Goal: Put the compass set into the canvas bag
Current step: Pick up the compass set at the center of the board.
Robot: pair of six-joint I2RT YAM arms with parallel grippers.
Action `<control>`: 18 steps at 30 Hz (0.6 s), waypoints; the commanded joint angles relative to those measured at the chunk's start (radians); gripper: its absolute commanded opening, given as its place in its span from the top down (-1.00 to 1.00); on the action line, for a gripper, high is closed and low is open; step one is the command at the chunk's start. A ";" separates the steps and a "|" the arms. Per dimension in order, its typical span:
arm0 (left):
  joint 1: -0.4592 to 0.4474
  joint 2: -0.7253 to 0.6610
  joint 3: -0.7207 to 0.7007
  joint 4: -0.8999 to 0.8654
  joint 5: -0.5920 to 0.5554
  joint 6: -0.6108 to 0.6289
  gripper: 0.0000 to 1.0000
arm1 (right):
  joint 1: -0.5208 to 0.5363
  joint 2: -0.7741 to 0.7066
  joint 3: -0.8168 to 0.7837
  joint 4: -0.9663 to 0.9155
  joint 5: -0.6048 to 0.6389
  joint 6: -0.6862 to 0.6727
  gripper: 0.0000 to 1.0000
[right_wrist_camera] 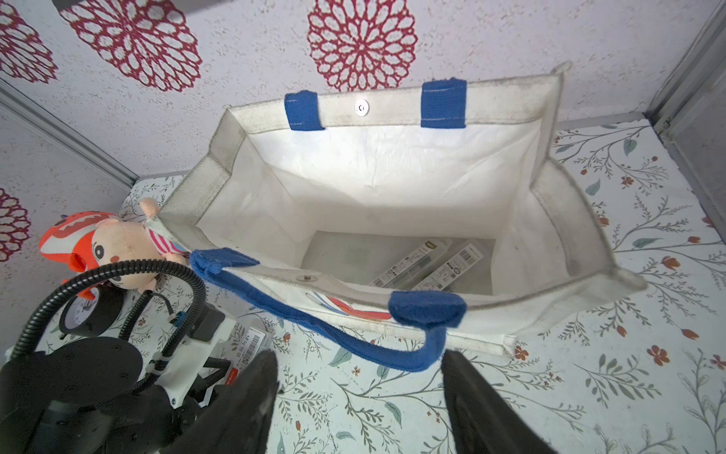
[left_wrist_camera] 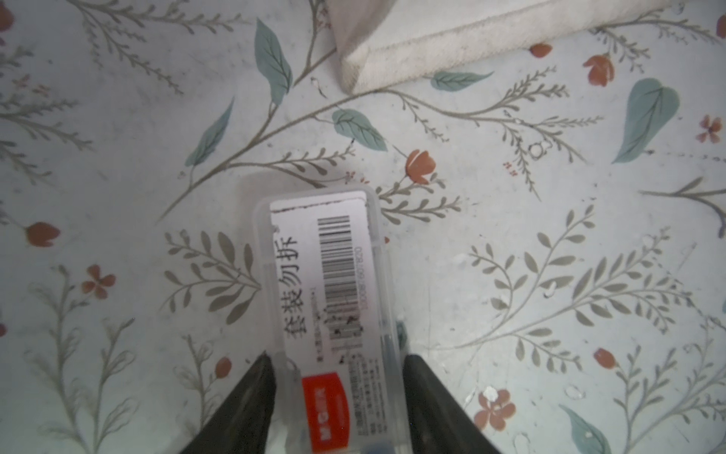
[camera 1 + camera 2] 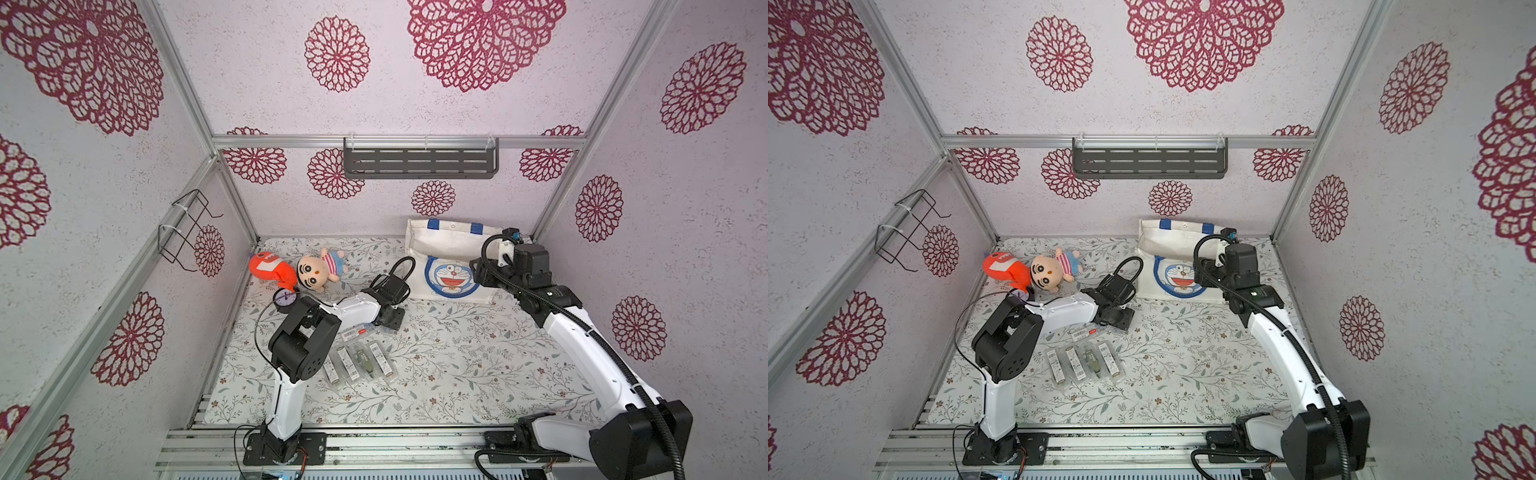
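— Is the mouth of the canvas bag [image 1: 550, 220] free?
— Wide open at one o'clock; only its blue strap [image 1: 426, 310] droops over the near rim.
— And the table [image 3: 457, 395]?
— The left gripper [image 2: 336, 358], closing on a compass set [image 2: 326, 255], blocks the centre; boxed sets [image 3: 359, 363] at seven, plush toys [image 3: 313, 272] at ten; bare at five.

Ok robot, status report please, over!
Left gripper closing on the compass set case, on the table. Right gripper open by the blue handle of the canvas bag. Bag mouth open, two cases inside.

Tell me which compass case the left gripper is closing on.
The crosswise, red-labelled case, between the left gripper's closing fingers; the other four cases lie in a row.
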 commanded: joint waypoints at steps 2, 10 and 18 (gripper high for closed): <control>-0.009 0.021 -0.007 -0.028 0.006 -0.021 -0.02 | -0.005 -0.030 0.005 0.029 -0.010 -0.008 -0.39; -0.011 -0.006 -0.023 -0.005 0.006 -0.016 0.18 | -0.004 -0.033 0.006 0.025 -0.017 -0.001 -0.40; -0.012 -0.174 -0.093 0.076 0.028 0.011 0.19 | -0.003 -0.039 0.025 0.014 -0.059 0.010 -0.39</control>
